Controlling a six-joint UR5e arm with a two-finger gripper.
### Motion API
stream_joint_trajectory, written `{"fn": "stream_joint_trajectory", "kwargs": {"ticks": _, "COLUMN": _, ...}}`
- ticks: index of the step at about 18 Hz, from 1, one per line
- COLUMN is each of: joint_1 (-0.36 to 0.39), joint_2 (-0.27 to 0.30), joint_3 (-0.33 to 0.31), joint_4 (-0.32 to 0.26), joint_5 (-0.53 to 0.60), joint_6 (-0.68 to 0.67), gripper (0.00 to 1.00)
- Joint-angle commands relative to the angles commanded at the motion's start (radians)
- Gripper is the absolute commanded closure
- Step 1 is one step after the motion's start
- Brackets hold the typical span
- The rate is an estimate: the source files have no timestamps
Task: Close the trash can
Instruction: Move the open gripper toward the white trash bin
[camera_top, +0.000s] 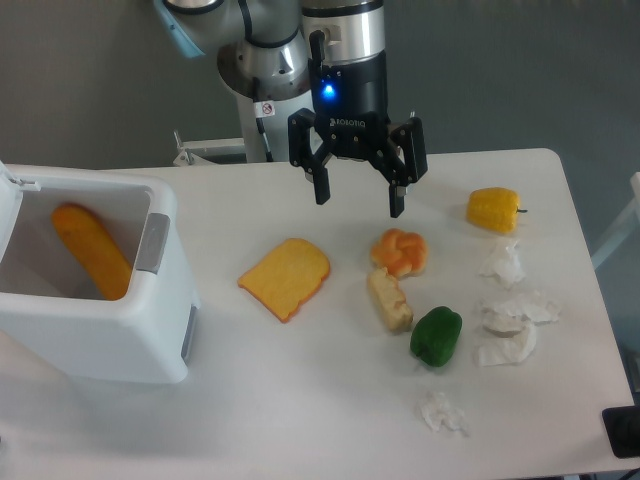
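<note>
trash can left open | pincer spread, nothing held, well right of it | risk: lid gets missed, can shoved

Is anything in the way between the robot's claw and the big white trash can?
Nothing visible blocks it. The open gripper hangs above the table, and the stretch leftward to the trash can is bare. The toast slice lies lower, off that path.

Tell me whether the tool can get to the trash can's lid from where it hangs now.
Probably yes. The tool hangs open above the table, and nothing stands between it and the trash can. The lid shows only at the left frame edge, so reach is uncertain.
</note>
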Motion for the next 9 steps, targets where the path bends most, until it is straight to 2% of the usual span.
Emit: {"fn": "stream_joint_trajectory", "kwargs": {"ticks": 9, "joint_1": 0.002, "joint_2": 0.000, "joint_3": 0.009, "joint_4": 0.000, "joint_5": -0.025, "joint_6": 0.000, "gripper": 0.00}}
